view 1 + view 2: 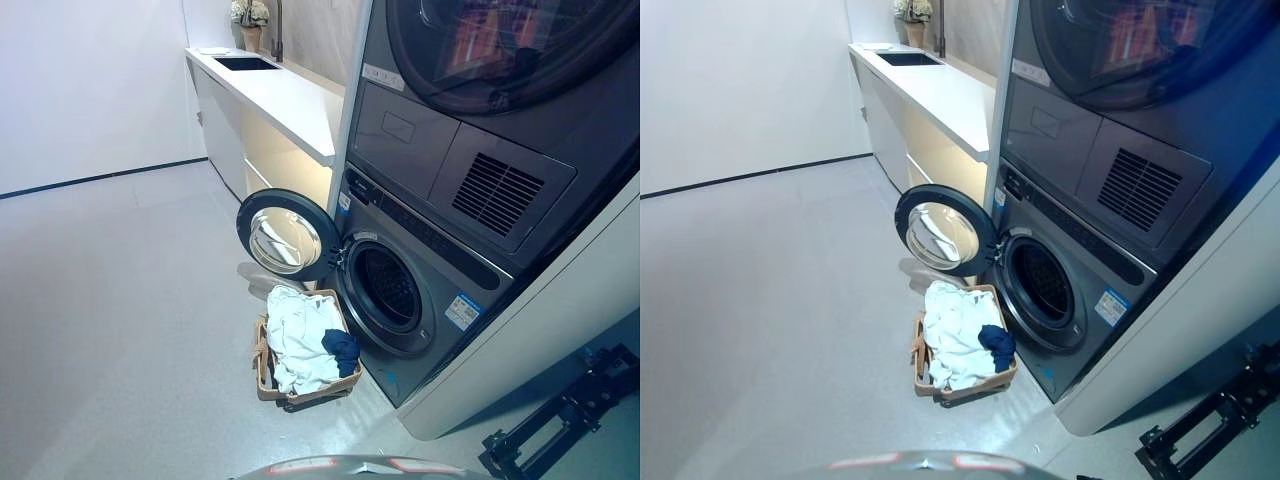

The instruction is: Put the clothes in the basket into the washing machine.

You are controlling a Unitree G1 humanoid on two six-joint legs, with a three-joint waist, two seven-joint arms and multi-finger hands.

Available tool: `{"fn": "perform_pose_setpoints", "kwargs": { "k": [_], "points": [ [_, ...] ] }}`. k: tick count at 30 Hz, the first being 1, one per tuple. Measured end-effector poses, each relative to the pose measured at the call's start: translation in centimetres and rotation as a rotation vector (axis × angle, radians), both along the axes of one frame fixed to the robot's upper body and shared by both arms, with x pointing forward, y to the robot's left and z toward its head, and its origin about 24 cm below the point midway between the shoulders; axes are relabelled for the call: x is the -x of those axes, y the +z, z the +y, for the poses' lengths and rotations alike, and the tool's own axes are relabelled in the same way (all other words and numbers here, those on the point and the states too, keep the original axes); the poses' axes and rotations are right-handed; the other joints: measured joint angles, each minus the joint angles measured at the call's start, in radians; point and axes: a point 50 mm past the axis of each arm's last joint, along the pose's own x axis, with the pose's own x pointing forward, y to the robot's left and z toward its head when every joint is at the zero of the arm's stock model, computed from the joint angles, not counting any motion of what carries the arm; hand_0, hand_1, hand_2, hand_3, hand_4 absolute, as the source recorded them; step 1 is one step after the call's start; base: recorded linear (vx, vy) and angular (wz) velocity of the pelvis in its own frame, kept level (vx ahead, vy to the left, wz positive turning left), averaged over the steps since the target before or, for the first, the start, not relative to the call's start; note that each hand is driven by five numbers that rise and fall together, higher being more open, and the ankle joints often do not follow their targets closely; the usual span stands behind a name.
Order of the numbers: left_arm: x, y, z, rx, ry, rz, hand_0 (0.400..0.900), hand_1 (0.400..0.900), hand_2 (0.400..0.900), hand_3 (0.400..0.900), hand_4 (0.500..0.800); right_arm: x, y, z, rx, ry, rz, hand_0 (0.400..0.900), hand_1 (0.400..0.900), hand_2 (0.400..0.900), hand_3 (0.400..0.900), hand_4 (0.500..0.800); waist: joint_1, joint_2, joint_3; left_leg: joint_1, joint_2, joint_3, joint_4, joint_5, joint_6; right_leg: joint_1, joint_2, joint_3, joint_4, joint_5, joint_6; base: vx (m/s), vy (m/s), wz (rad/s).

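Observation:
A tan basket (264, 382) stands on the floor in front of the washing machine (440, 320). It holds white clothes (298, 335) and a dark blue piece (342, 349) at its right side. The machine's round door (283, 235) is swung open to the left, and the dark drum opening (388, 288) shows just right of the basket. The basket also shows in the right eye view (923, 381). My right hand just shows at the bottom edge of the right eye view.
A second machine (480, 120) is stacked above the washer. A white counter (275, 95) with a sink runs along the wall behind, with a potted plant (250, 18) at its far end. A black stand (560, 420) lies at the lower right.

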Motion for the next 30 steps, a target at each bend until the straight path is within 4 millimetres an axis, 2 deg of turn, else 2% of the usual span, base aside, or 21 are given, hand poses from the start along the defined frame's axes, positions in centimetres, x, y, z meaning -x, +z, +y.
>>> {"fn": "perform_pose_setpoints", "kwargs": {
  "k": [23, 27, 30],
  "points": [
    [-0.2, 0.0, 0.0, -0.001, -0.003, -0.006, 0.900, 0.900, 0.900, 0.900, 0.800, -0.1, 0.0, 0.0, -0.001, 0.001, -0.003, 0.900, 0.900, 0.900, 0.900, 0.800, 0.000, 0.001, 0.011, -0.002, 0.003, 0.000, 0.000, 0.000, 0.000, -0.001, 0.003, 0.001, 0.000, -0.002, -0.002, 0.00, -0.006, -0.01],
    [-1.1, 0.1, 0.1, -0.005, -0.011, -0.024, 0.900, 0.900, 0.900, 0.900, 0.800, -1.3, 0.1, 0.0, -0.001, 0.010, -0.029, 0.900, 0.900, 0.900, 0.900, 0.800, -0.002, 0.005, 0.036, -0.019, 0.010, 0.005, 0.000, 0.004, -0.006, -0.025, 0.009, 0.006, 0.008, -0.002, -0.002, -0.11, -0.091, -0.10],
    [-2.6, 0.2, 0.1, -0.004, -0.017, -0.058, 0.900, 0.900, 0.900, 0.900, 0.800, -2.8, 0.3, -0.1, 0.004, 0.021, -0.063, 0.900, 0.900, 0.900, 0.900, 0.800, -0.004, 0.020, 0.059, -0.061, 0.019, 0.010, 0.002, 0.017, -0.013, -0.083, 0.017, 0.012, 0.033, -0.003, -0.007, -0.11, -0.162, -0.09]
  ]
}}
